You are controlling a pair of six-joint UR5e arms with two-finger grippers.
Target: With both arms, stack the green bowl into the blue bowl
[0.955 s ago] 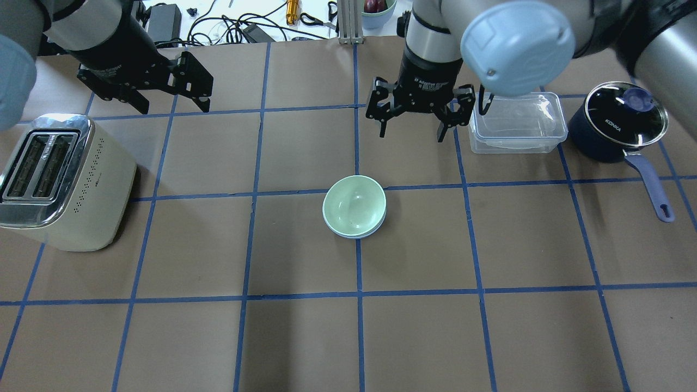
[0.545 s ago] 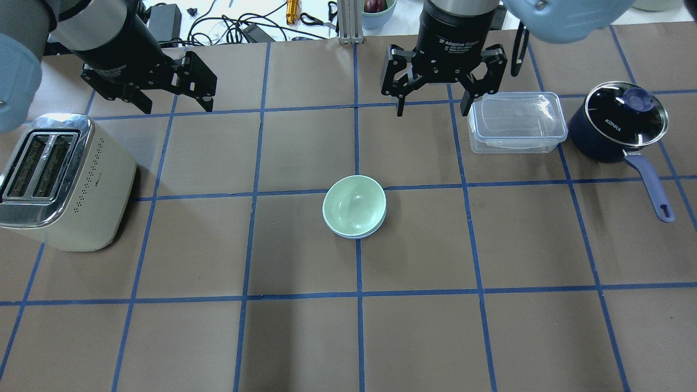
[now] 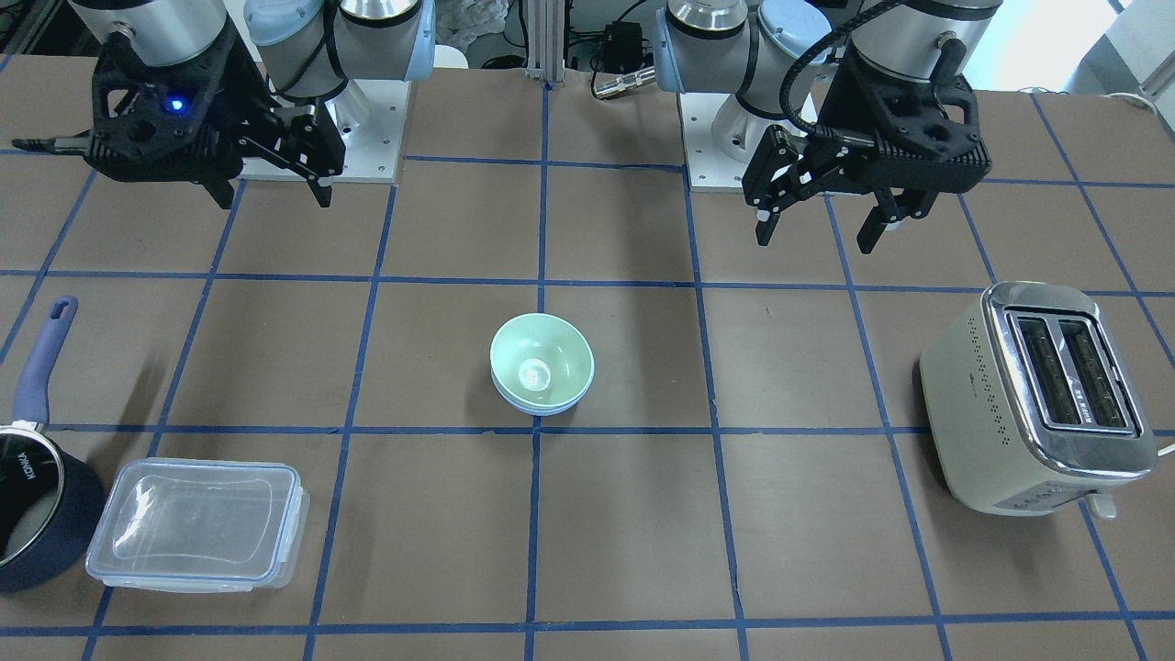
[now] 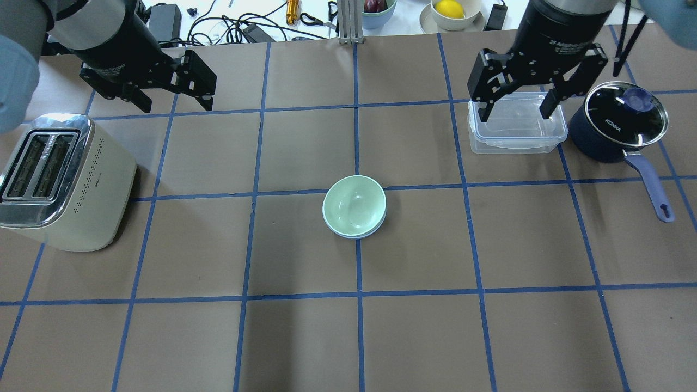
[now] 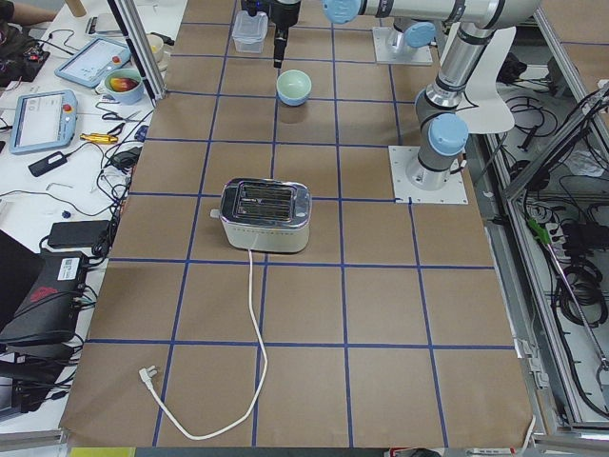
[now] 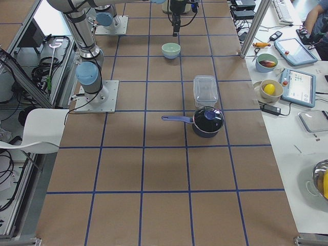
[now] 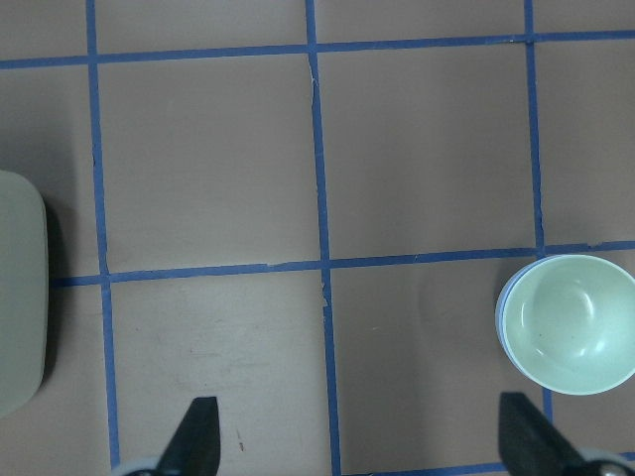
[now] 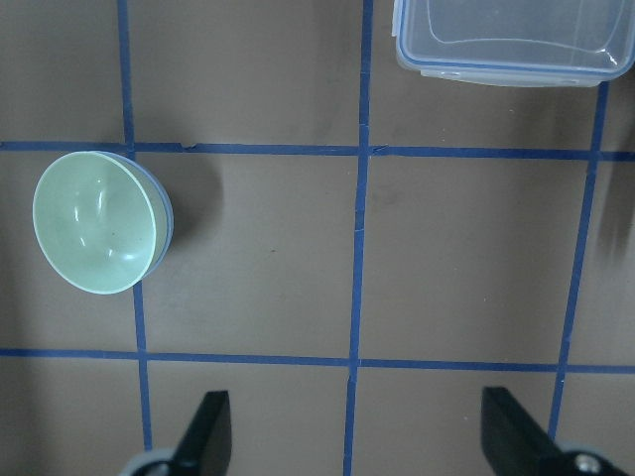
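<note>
Overhead exterior: left gripper [image 4: 175, 102] and right gripper [image 4: 515, 114] hang with jaws wide apart, touching nothing.

The green bowl [image 4: 354, 204] is glossy, the box [image 4: 517, 130] clear plastic, the toaster [image 4: 81, 196] shiny metal on top

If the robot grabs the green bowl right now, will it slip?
Probably slippery: the green bowl looks smooth and shiny. It seems stiff, so it should keep its shape. It sits inside the blue bowl, so a push would likely move both.
</note>
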